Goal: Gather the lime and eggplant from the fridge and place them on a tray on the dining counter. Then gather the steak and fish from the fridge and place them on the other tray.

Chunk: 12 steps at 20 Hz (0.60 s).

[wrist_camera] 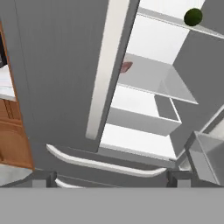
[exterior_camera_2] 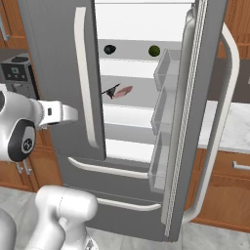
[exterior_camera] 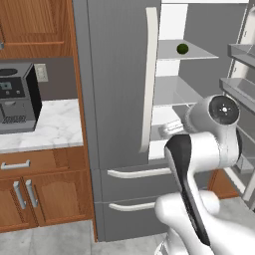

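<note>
Right base view: fridge door swung wide at right, so lime and eggplant, upper middle, easy to reach. Gripper spread wide, holding nothing, ready to grab.

Lime, eggplant on fridge shelf

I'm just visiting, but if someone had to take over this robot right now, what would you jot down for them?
End effector: open, holding nothing, facing the fridge from outside.
Fridge: right door swung open, left door shut.
Lime: on the upper shelf, toward the right.
Eggplant: same shelf, to the lime's left.
One shelf down lie a pinkish piece and a dark one beside it, probably the steak and fish; too small to be sure.
Done: door opened.
Left: everything else; nothing has been picked yet.
</note>
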Motion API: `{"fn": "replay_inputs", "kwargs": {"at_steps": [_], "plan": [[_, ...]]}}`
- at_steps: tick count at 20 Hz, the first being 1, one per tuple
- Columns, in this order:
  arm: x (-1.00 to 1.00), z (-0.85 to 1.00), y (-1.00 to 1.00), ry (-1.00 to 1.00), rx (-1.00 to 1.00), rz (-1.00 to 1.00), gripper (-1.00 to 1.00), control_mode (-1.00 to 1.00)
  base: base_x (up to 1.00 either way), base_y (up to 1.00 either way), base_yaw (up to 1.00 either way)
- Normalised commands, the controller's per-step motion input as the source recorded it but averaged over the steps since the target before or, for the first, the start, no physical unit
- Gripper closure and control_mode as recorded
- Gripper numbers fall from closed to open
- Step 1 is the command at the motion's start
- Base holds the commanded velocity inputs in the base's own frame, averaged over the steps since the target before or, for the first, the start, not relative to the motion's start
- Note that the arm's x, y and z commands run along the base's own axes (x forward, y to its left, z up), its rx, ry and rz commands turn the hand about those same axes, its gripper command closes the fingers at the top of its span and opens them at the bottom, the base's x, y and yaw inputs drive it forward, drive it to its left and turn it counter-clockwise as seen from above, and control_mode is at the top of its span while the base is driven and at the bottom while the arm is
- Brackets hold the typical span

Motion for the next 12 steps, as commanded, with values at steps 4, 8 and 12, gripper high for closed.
{"fn": "replay_inputs", "kwargs": {"at_steps": [4,8,12], "plan": [[0.36,0.35,0.00,0.00,0.28,0.11,-1.00,-1.00,0.00,0.00,0.00],[0.38,0.06,0.06,0.00,0.07,0.03,-1.00,-1.00,0.00,0.00,0.00],[0.34,0.14,0.08,0.00,0.03,0.00,-1.00,-1.00,0.00,0.00,0.00]]}}
